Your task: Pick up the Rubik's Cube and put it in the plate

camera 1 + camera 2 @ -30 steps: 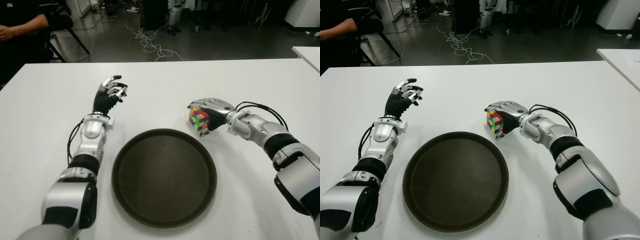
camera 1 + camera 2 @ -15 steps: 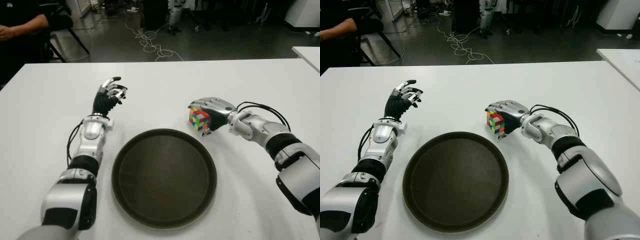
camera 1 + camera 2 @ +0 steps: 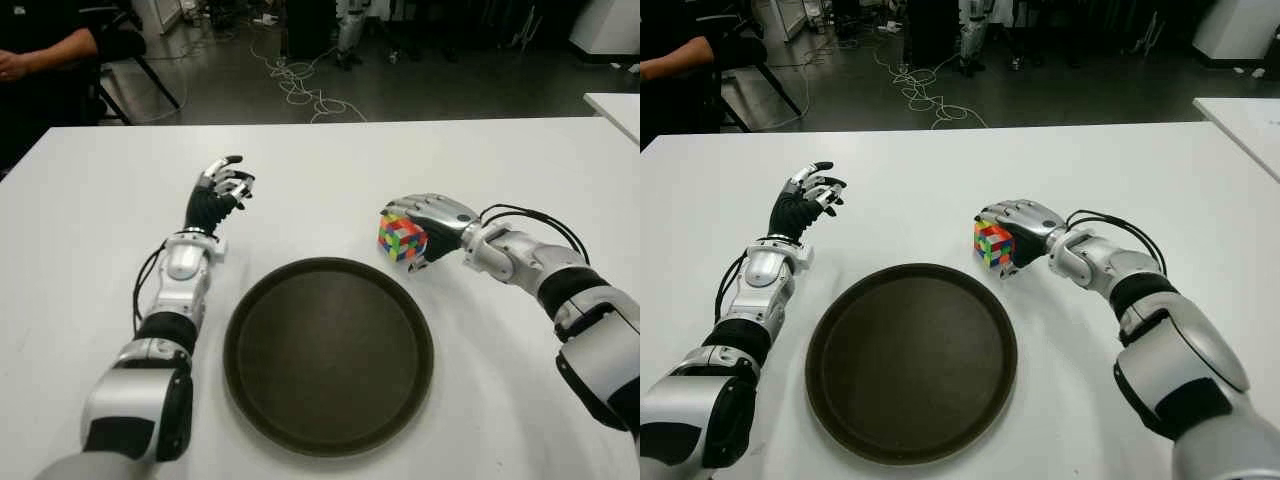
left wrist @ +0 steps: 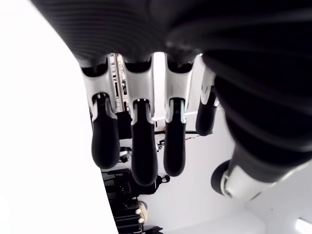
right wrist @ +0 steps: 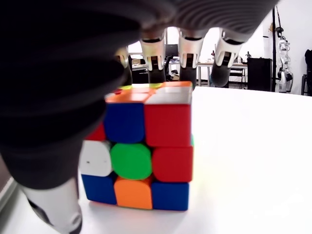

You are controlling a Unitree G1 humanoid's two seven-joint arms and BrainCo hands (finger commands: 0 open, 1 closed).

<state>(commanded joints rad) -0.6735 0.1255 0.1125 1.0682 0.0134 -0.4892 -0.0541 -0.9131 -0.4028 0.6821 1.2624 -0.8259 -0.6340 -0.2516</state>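
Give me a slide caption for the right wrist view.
Right hand draped over the Rubik's Cube, which sits on the white table.

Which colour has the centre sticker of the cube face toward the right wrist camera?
Green, on the cube; right wrist view shows it best.

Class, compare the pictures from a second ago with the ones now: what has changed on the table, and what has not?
The right hand shifted slightly to the robot's right, staying cupped over the cube, which barely moved and still sits on the table. The left hand stayed raised with nothing in it, and the plate stayed put.
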